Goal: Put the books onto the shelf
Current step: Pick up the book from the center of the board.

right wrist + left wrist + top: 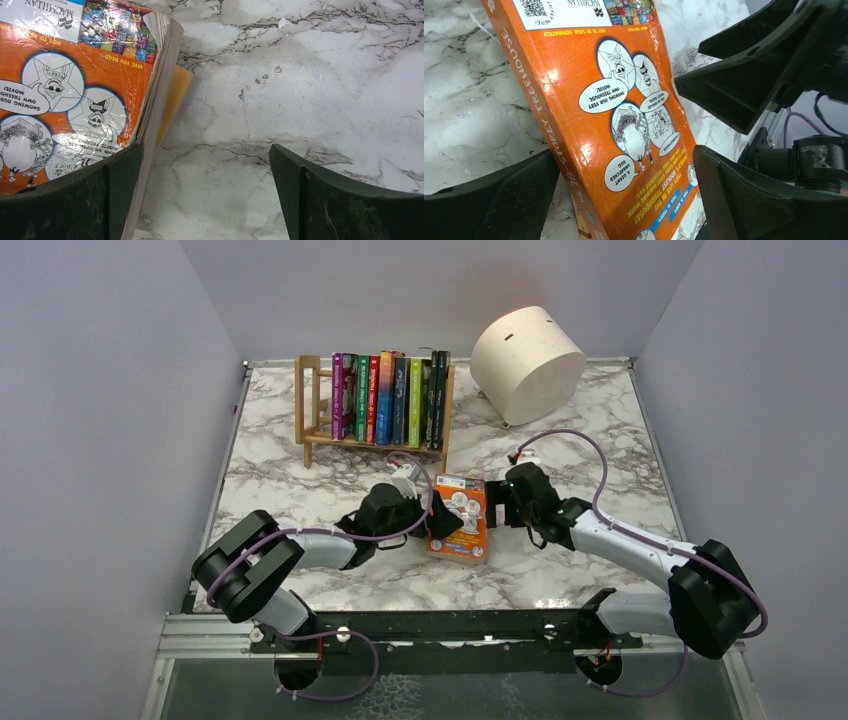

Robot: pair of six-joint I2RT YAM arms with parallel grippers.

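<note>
Page edge of orange book [65, 75] at spread right pincer [205, 150], marble table [325, 75] alongside.

Print on the orange book [574, 65]
Spine [540, 117]: "78-STOREY TREEHOUSE". Back cover [117, 70]: "MACMILLAN", "NOT TO BE SOLD SEPARATELY", "HAVE YOU READ", "SHOWING OUR VERY OWN TREEHOUSE MOVIE!", "A GIANT UNHATCHED EGG", "THIS IS TERRY", "THIS IS ANDY". Titles on the shelved books [390, 400] are too small to read.
</note>
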